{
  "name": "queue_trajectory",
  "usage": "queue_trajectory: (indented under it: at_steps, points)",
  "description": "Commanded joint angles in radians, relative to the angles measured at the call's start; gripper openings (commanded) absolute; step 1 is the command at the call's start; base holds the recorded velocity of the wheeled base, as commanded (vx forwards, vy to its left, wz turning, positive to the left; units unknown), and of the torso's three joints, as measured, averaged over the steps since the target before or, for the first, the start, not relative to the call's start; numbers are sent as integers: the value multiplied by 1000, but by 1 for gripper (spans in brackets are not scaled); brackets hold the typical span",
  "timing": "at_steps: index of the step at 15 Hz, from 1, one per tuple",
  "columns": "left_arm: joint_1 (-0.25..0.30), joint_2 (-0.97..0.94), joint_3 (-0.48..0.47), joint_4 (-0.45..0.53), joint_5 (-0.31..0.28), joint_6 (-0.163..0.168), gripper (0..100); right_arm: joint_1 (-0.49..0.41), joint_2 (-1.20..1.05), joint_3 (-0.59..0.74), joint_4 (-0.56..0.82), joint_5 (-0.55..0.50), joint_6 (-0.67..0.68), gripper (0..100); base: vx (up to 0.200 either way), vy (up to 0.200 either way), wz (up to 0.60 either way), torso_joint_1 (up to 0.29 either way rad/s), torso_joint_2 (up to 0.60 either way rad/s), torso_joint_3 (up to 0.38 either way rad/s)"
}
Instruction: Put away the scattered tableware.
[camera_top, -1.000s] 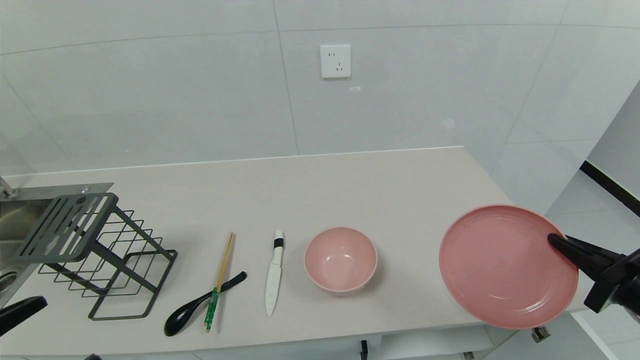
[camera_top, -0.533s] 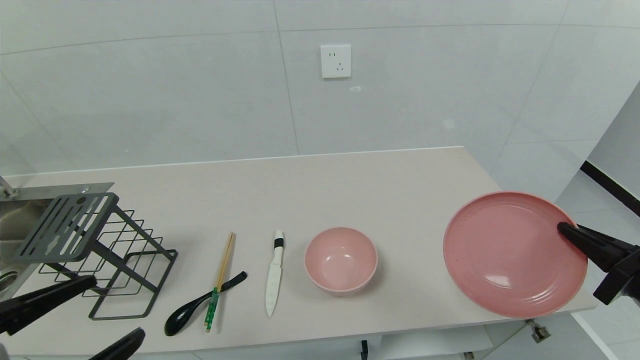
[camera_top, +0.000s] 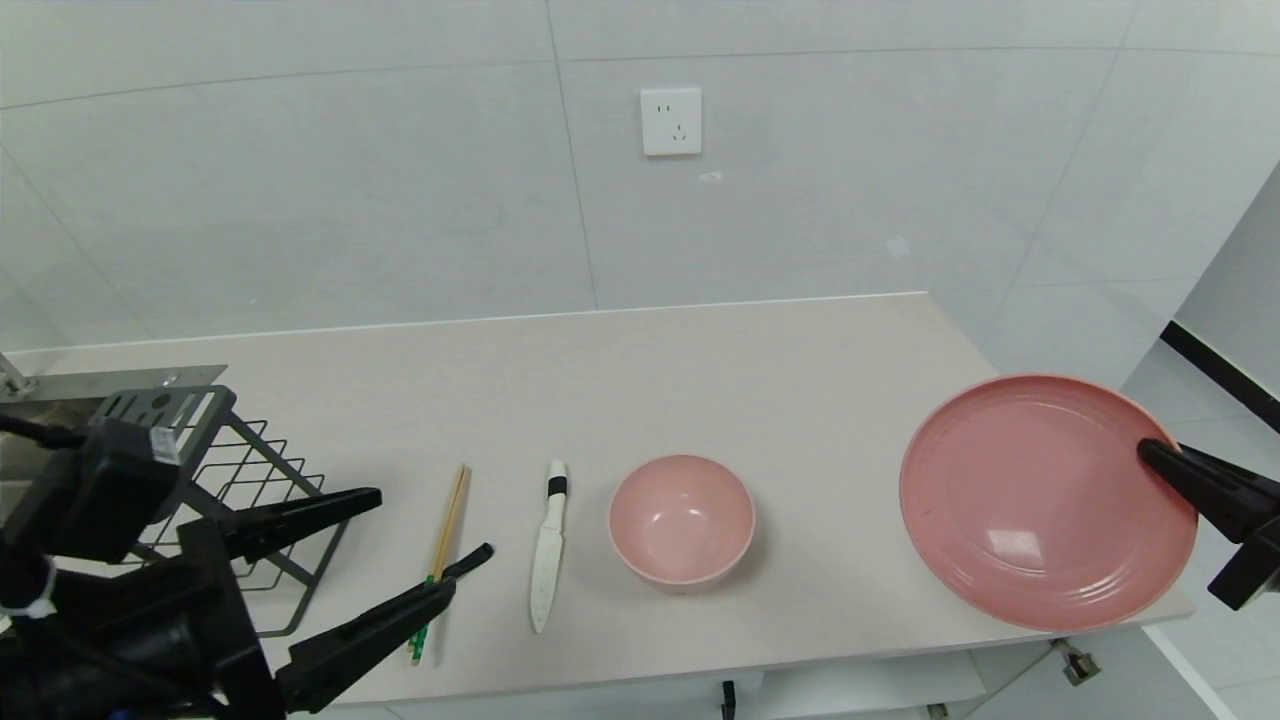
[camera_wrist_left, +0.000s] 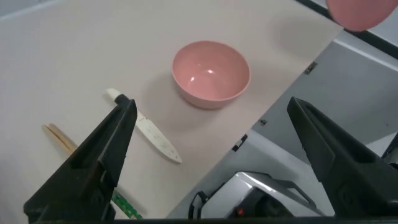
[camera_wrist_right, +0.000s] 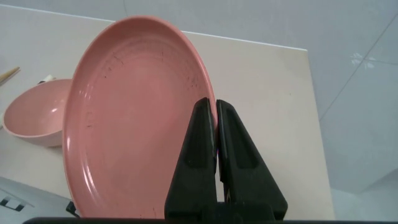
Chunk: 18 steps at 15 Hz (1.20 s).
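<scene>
- Big move by the left gripper (camera_top: 412, 543): in from the near left corner, now up over the counter (camera_top: 700, 380), in front of the rack (camera_top: 150, 410).
- Small move by the pink plate (camera_top: 1040, 500): a little higher and a little more to the right than a second ago.
- Left fingers spread wide, nothing between them; one tip just over the spoon (camera_top: 472, 558) and the near end of the chopsticks (camera_top: 448, 520).
- Right gripper (camera_top: 1160, 462) pressed tight on the plate's right rim, pinching it.
- Plate held tilted over the right end of the counter, reaching a bit past the edge.
- Bowl (camera_top: 680, 518) and knife (camera_top: 548, 545) lying between the two grippers, not touched.
- Key thing for the next move, as a guess: rack far off to the plate's left, with bowl, knife, chopsticks and spoon all in the way. So a long carry to the left, high enough to pass over them.
- Left gripper much nearer the rack and the small things. Chopsticks lying long-ways from near to far, so probably best grabbed across the thin side.
</scene>
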Motion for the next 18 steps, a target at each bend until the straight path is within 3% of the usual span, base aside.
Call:
queue_trajectory:
  at_steps: [1,8,10,13,16,18]
  points:
    - [-18,128,-19,-7,0,5,100,0,-16,5,-1,1,-1,0,0,0,0,0,0,0]
    - [-81,317,-41,-142,3,4,100,0,-19,17,-1,1,-1,0,0,0,0,0,0,0]
    - [-115,391,-57,-145,46,4,100,0,-17,19,-1,1,1,0,0,0,0,0,0,0]
    - [-171,506,-165,-139,118,-4,100,0,-14,20,-1,1,1,0,0,0,0,0,0,0]
    - [-196,572,-203,-139,184,-6,100,0,-11,25,-1,1,1,0,0,0,0,0,0,0]
    - [-199,584,-205,-135,204,-39,100,1,-8,25,-1,1,1,0,0,0,0,0,0,0]
